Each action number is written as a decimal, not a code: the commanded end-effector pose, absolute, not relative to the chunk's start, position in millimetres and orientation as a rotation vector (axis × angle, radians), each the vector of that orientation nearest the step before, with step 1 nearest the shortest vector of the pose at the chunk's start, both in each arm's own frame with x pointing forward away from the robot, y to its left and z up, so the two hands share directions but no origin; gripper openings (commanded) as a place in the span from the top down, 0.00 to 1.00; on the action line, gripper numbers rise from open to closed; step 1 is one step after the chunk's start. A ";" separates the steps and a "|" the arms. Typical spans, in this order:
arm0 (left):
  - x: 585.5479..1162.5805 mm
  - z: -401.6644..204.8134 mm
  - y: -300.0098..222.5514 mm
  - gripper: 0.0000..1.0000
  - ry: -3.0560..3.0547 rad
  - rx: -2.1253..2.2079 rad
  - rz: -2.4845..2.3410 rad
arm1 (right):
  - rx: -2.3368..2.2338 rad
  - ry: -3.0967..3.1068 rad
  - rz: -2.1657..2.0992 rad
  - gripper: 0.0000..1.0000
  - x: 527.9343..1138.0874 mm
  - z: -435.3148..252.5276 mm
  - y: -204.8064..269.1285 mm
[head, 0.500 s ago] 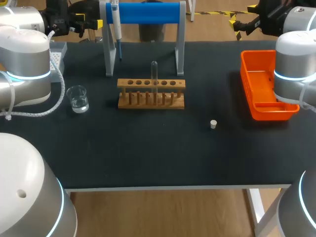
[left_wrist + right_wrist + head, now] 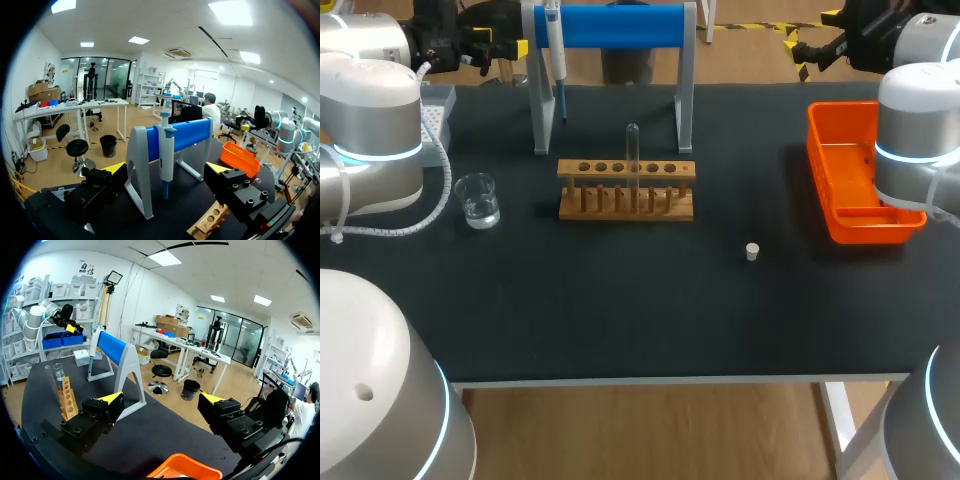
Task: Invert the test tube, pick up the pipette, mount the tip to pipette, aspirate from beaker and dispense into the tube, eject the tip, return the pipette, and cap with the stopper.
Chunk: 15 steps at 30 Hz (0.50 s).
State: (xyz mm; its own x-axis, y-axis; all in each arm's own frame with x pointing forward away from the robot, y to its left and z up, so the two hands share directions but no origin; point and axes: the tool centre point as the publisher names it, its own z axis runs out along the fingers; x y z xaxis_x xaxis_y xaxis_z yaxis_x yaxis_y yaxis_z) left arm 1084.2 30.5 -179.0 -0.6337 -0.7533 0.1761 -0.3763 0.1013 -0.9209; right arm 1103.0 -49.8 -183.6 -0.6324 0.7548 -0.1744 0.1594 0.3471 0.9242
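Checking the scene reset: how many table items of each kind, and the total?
test tube: 1
wooden rack: 1
beaker: 1
pipette: 1
blue stand: 1
stopper: 1
orange bin: 1
tip box: 1
Total: 8

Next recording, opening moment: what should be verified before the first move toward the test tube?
1. Left claw open and empty: ok.
2. Right claw open and empty: ok.
3. Test tube standing upright in the wooden rack: ok.
4. Which end of the tube points up: cannot tell.
5. Pipette hanging on the blue stand: ok.
6. Stopper lying alone and untouched, beaker holding liquid: ok.
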 end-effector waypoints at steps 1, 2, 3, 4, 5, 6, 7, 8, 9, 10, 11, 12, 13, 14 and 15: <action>1083.6 -180.7 30.4 0.00 2.040 -1.107 -1.547 | 0.794 2.015 1.288 0.00 1103.4 -183.8 -50.0; 1083.6 -180.7 30.4 0.00 2.040 -1.107 -1.547 | 0.794 2.015 1.288 0.00 1103.4 -183.8 -50.0; 1083.6 -180.7 30.4 0.00 2.040 -1.107 -1.547 | 0.779 2.014 1.299 0.00 1093.9 -182.4 -47.2; 1083.6 -180.7 30.4 0.00 2.040 -1.107 -1.547 | 0.775 2.022 1.338 0.00 1083.5 -180.7 -44.7; 1083.6 -180.7 30.4 0.00 2.040 -1.107 -1.547 | 0.759 2.030 1.354 0.00 1073.6 -180.5 -42.2; 1083.6 -180.7 30.4 0.00 2.040 -1.107 -1.547 | 0.734 2.037 1.356 0.00 1062.8 -181.5 -39.3; 1083.6 -180.7 30.4 0.00 2.040 -1.107 -1.547 | 0.721 2.046 1.371 0.00 1052.5 -182.8 -37.0; 1083.6 -180.7 30.4 0.00 2.040 -1.107 -1.547 | 0.711 2.060 1.383 0.00 1041.7 -184.1 -34.9; 1083.6 -180.7 30.4 0.00 2.040 -1.107 -1.547 | 0.698 2.069 1.384 0.00 1033.3 -185.5 -33.5; 1083.6 -180.7 30.4 0.00 2.040 -1.107 -1.547 | 0.683 2.081 1.396 0.00 1022.1 -186.6 -31.9; 1083.6 -180.7 30.4 0.00 2.040 -1.107 -1.547 | 0.665 2.094 1.412 0.00 1010.7 -187.8 -30.1; 1083.6 -180.7 30.4 0.00 2.040 -1.107 -1.547 | 0.643 2.098 1.412 0.00 1001.1 -189.1 -28.8; 1083.6 -180.7 30.4 0.00 2.040 -1.107 -1.547 | 0.636 2.101 1.425 0.00 994.7 -190.2 -27.4; 1083.6 -180.7 30.4 0.00 2.040 -1.107 -1.547 | 0.635 2.111 1.442 0.00 986.5 -191.1 -26.0; 1083.6 -180.7 30.4 0.00 2.040 -1.107 -1.547 | 0.621 2.110 1.456 0.00 978.0 -192.3 -24.5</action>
